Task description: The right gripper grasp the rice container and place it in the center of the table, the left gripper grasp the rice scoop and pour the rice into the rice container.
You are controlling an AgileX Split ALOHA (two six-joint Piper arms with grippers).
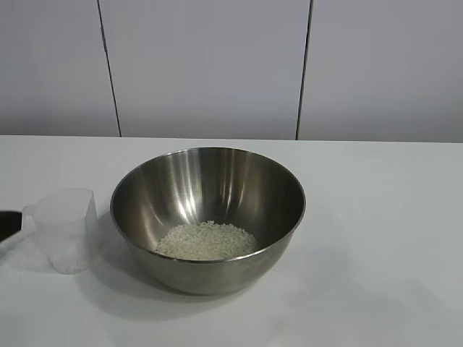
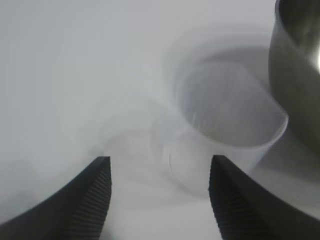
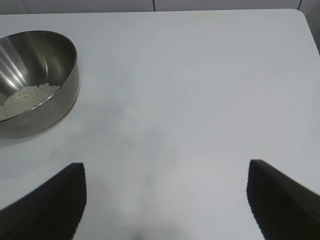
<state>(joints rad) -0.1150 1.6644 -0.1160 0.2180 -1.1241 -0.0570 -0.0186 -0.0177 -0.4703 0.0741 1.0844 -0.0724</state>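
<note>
I see the left claw (image 2: 160, 200) spread clear of the small translucent plastic scoop (image 1: 66, 230), left of the steel bowl (image 1: 207, 217); light, slippery, best pinched at its rim.

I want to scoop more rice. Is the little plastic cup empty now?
Empty. The rice scoop stands upright on the table, see-through with no grains inside; the rice lies in the rice container.

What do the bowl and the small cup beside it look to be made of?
The rice container: metal, likely stainless steel, with a brushed, shiny finish; bright streaks reflect off its inner wall. The rice scoop: probably thin plastic, translucent and slightly frosted; the table shows faintly through its wall.
</note>
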